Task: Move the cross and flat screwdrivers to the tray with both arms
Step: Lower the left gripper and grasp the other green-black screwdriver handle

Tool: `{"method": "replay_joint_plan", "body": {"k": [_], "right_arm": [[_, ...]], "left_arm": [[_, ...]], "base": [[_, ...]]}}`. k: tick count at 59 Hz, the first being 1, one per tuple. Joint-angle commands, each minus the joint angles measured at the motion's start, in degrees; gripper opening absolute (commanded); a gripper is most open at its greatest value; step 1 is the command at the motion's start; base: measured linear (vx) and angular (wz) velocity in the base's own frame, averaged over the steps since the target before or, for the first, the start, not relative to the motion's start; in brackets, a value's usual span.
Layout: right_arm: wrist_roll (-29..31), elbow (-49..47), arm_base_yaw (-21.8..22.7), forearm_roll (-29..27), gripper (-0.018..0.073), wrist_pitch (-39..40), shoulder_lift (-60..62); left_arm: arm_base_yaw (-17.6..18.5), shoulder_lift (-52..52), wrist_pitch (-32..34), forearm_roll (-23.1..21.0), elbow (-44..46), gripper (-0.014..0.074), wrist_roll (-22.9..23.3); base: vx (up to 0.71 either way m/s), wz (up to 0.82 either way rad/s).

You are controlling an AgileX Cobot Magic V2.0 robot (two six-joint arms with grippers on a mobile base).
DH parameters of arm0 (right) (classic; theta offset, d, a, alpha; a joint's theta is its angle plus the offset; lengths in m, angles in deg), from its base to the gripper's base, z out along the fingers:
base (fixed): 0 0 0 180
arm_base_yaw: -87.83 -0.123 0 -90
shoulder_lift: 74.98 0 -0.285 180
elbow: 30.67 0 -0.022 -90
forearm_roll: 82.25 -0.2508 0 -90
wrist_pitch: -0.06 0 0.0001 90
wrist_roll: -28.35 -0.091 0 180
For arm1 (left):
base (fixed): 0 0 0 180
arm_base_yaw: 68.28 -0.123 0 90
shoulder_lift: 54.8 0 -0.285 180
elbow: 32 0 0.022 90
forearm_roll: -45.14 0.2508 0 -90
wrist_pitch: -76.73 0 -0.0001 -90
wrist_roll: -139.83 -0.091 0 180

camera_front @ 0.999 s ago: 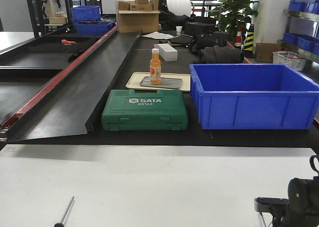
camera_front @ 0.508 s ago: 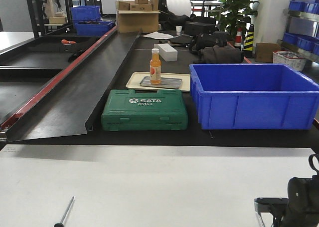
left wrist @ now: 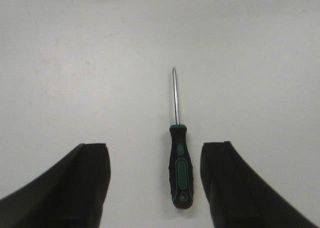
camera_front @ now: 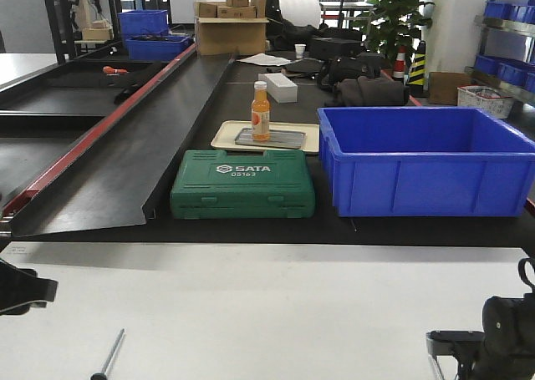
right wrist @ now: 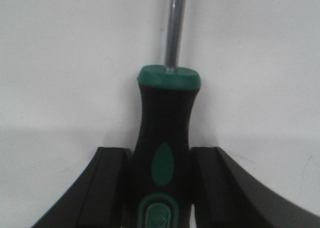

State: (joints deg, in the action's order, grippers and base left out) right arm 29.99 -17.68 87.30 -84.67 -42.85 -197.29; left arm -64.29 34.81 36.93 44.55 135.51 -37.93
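Left wrist view showed left fingers (left wrist: 92, 180) apart astride the left screwdriver (left wrist: 177, 140) on the worktop (left wrist: 75, 62); right fingers (right wrist: 107, 188) clamped the right screwdriver (right wrist: 162, 138). We judged both light, stiff, best held by rubbery handles.

White table (camera_front: 276, 305) front; black workbench (camera_front: 401, 230) behind; potted plant (camera_front: 399, 12), shelving (camera_front: 510, 21) beyond.

"SATA" on green tool case (camera_front: 242, 184)

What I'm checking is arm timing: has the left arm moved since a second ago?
Yes. The left arm has come into the front view from the left edge, toward the screwdriver, which lies unmoved on the white table.
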Motion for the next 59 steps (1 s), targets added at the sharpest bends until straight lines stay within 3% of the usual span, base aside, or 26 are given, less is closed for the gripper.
{"method": "replay_joint_plan", "body": {"k": [1, 13, 22, 59], "right_arm": [[0.5, -0.4, 0.1, -1.6, -0.0008, 0.2, 1.1], [0.5, -0.4, 0.1, -1.6, -0.0008, 0.2, 1.1], [0.5, -0.4, 0.1, -1.6, -0.0008, 0.4, 1.1], [0.1, -0.4, 0.1, -1.9, -0.0008, 1.0, 1.1]], "left_arm": [[0.1, 4.5, -0.7, -1.5, 5.4, 0.0524, 0.7], [0.1, 14.7, -2.6, -5.1, 9.2, 0.0524, 0.1], [0.2, 19.8, -3.4, -7.7, 9.9, 0.0524, -3.1], [0.4, 32.9, -2.7, -7.9, 10.6, 0.0524, -5.6]], "base": [[0.0, 0.0], [0.0, 0.0], [0.0, 0.0], [0.0, 0.0]]}}
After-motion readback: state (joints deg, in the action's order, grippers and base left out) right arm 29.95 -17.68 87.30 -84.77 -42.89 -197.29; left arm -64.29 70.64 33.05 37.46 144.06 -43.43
